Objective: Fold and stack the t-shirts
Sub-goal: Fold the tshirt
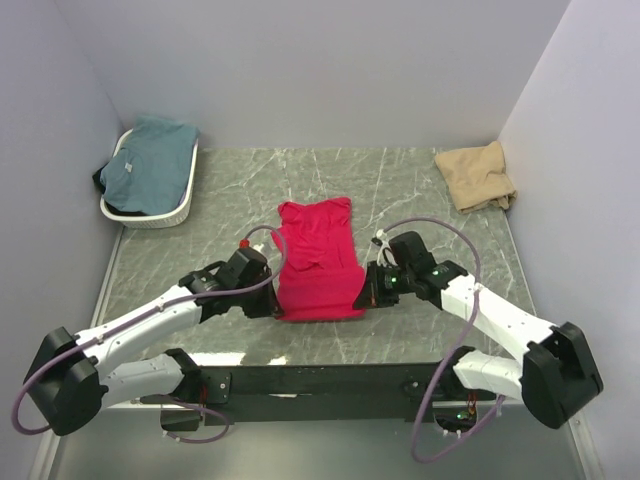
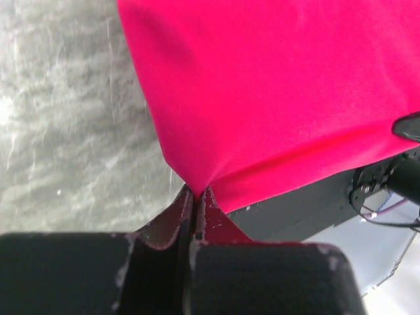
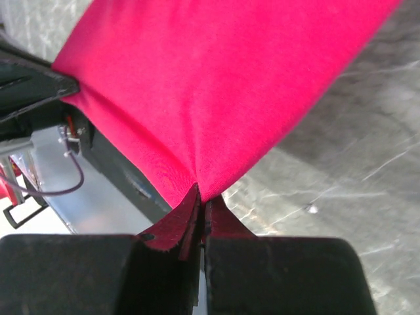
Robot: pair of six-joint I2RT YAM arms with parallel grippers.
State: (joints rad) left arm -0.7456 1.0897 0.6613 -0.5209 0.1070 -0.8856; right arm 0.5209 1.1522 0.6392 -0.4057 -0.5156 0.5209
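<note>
Left jaws: I'm seeing them pinched together on the near-left corner of the red t-shirt [image 2: 282, 98], with the cloth puckering right at the tips.
Right jaws: these are clamping the near-right corner the same way, and the fabric is fanning out from the bite.
Red t-shirt: it's lying mid-tabletop [image 1: 400, 190] as a narrow strip running away from me. The near hem is hanging taut between the two grips and the far end is resting on the marble.
Arms: the left arm [image 1: 150, 320] and right arm [image 1: 490, 310] are reaching in from either side, level with each other.
Tan t-shirt [image 1: 478, 177]: it's sitting folded in the far right corner, well apart from the action.
Teal t-shirt [image 1: 150, 160]: it's draping over the white basket [image 1: 150, 213] at far left, with something dark beneath that I can't make out.
Done so far: the tan one is folded, and I'm judging the red one partly folded, since it's looking narrow.
Left to do: I'm reckoning on the lengthwise fold of the red, then the teal shirt, then the stacking. Nothing is piled yet.
</note>
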